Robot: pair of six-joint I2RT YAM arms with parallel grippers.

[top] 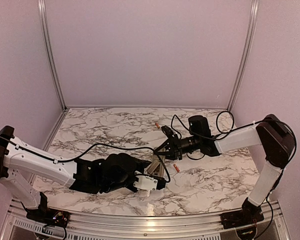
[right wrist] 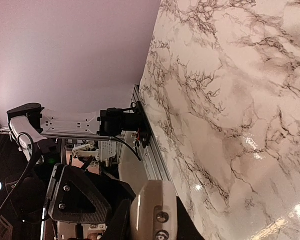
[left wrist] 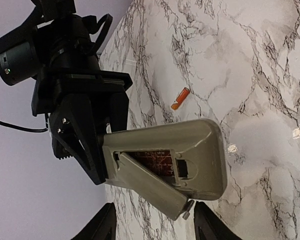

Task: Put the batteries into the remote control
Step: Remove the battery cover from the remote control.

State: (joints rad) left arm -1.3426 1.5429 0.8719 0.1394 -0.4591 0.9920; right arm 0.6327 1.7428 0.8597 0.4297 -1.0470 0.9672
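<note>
- While my right hand [left wrist: 106, 137] clamps the slim grey remote control [left wrist: 190, 145] aloft, I should hold its recess level.
- Whether my left hand [left wrist: 155, 221] grips anything, I cannot tell.
- Small orange-copper batteries [top: 176, 168] lie on the marble worktop [top: 100, 125].

The white marble-patterned table [top: 90, 130], veined in grey and black, carries a small orange-copper battery [top: 156, 124] lying at twelve o'clock from its middle, near the far edge, and a second battery [top: 176, 168] well apart from it at about four o'clock, lying slantwise.
</note>
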